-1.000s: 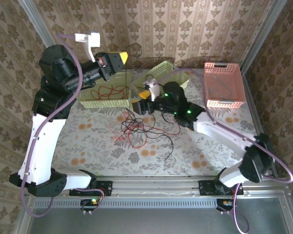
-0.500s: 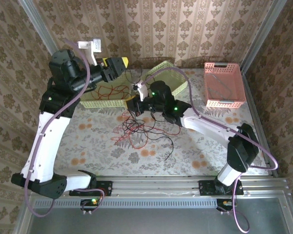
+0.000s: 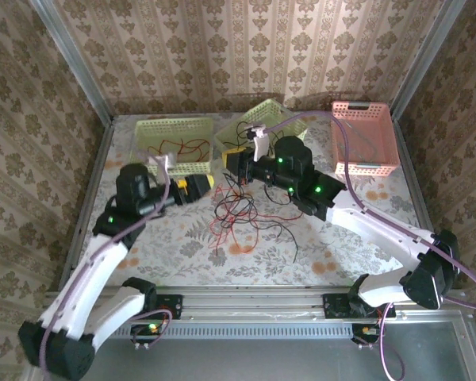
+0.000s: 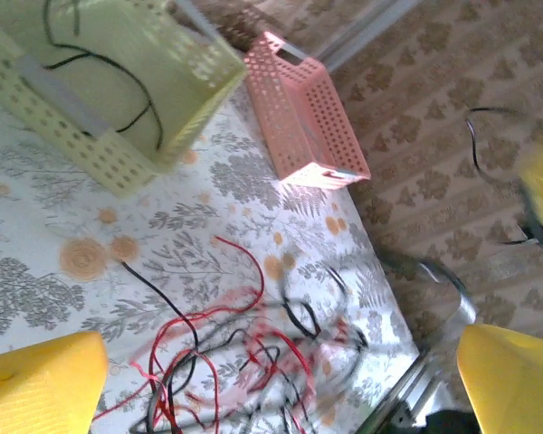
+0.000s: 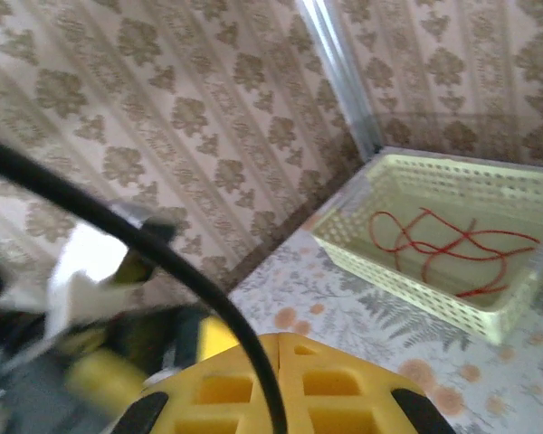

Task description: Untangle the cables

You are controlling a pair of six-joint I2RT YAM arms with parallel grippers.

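While the cables lie in a loose tangle of red and black loops around the middle of the table, the left gripper is moving well above the table to their left, pointing at them with its yellow jaws spread wide. Through the left wrist camera, the tangle lies on the table between the two yellow fingertips and beyond them. The right gripper hangs just past the tangle, toward the table's far edge, beside a tilted light green basket. Its wrist camera shows a black cable running across the yellow finger, but whether the jaws are clamped on it cannot be told. A few red wires lie in a second light green basket near the far left corner. A black wire lies in the tilted one, and a pink basket stands at the far right corner.
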